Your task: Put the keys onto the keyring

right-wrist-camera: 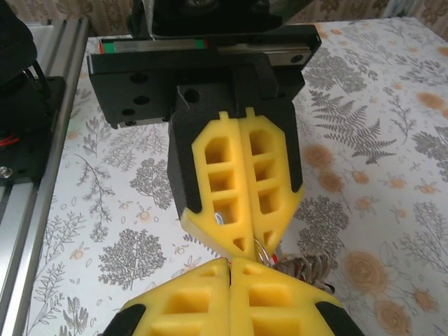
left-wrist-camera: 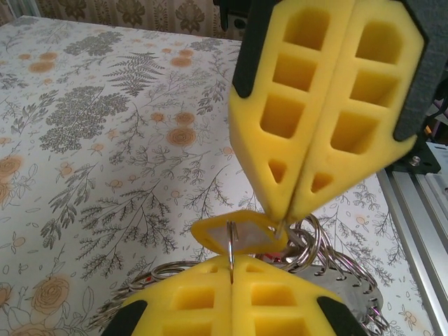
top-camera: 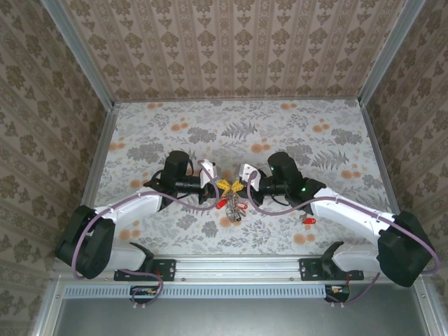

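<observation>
Both grippers meet tip to tip above the middle of the table. My left gripper (top-camera: 218,183) (left-wrist-camera: 231,262) is shut on a thin metal ring (left-wrist-camera: 231,241) that passes through the head of a yellow key (left-wrist-camera: 241,231) (top-camera: 225,185). My right gripper (top-camera: 242,185) (left-wrist-camera: 285,213) (right-wrist-camera: 229,264) is shut at the right end of that yellow key, with a sliver of metal at its tip. Below them hangs a bunch of silver rings (left-wrist-camera: 318,245) (right-wrist-camera: 308,266) (top-camera: 234,215) with two red keys (top-camera: 222,204) (top-camera: 243,206). Whether the large keyring is part of the bunch is unclear.
One red key (top-camera: 306,220) lies loose on the floral table (top-camera: 175,140), under the right forearm. Patterned walls close in the back and both sides. An aluminium rail (top-camera: 238,266) runs along the near edge by the arm bases.
</observation>
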